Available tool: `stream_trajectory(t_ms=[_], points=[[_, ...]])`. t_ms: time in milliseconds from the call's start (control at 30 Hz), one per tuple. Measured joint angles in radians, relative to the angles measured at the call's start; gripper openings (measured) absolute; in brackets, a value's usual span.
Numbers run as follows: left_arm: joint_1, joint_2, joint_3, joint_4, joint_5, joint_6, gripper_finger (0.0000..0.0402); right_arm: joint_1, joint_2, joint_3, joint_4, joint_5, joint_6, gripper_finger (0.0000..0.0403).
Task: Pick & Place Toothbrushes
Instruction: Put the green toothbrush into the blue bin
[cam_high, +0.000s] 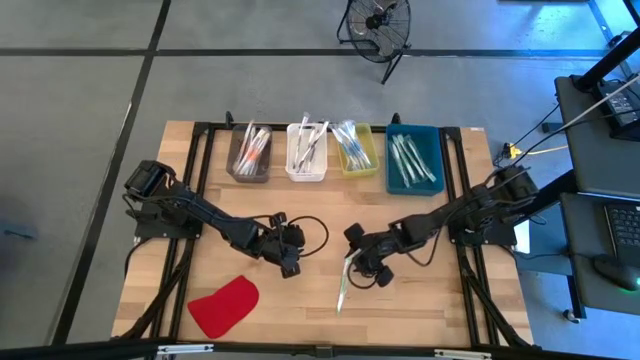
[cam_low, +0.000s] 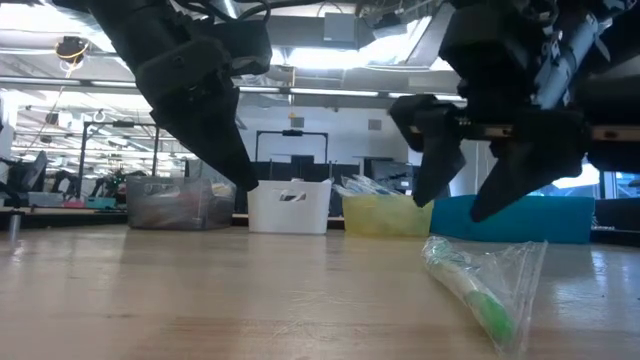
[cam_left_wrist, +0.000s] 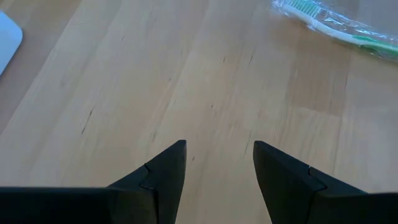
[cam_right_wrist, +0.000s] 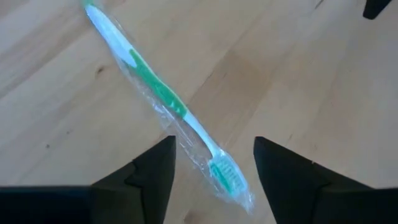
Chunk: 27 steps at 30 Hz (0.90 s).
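A white and green toothbrush (cam_right_wrist: 161, 93) in a clear wrapper lies flat on the wooden table (cam_high: 300, 300), near the middle front (cam_high: 344, 283). My right gripper (cam_right_wrist: 214, 146) is open just above its bristle end, one finger on each side, touching nothing; the low view shows its fingertips (cam_low: 455, 200) off the wrapper (cam_low: 480, 290). My left gripper (cam_left_wrist: 217, 149) hangs open over bare wood to the left (cam_high: 290, 268), with the toothbrush (cam_left_wrist: 336, 25) farther off. More toothbrushes lie in four bins at the far edge.
Along the far edge stand a brown bin (cam_high: 250, 153), a white bin (cam_high: 306, 152), a yellow bin (cam_high: 357, 149) and a teal bin (cam_high: 413, 159). A flat red cloth-like piece (cam_high: 222, 305) lies near the front left. Bare wood lies between the arms.
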<state>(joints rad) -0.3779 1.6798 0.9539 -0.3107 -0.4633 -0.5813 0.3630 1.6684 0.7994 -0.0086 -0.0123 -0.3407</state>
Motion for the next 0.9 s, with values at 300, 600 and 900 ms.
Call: stream_trajectory(t_ms=[300, 600, 900], points=[[0.000, 0.000, 0.000, 0.000, 0.000, 0.000, 0.0182, -0.019, 0.057, 0.000, 0.043, 0.002, -0.007, 0.0208], [0.000, 0.000, 0.000, -0.001, 0.000, 0.000, 0.0182, -0.049, 0.121, 0.003, 0.064, -0.012, 0.019, 0.0203], [0.000, 0.000, 0.000, -0.001, 0.000, 0.000, 0.0182, -0.068, 0.123, 0.005, 0.026, -0.046, 0.121, 0.0177]])
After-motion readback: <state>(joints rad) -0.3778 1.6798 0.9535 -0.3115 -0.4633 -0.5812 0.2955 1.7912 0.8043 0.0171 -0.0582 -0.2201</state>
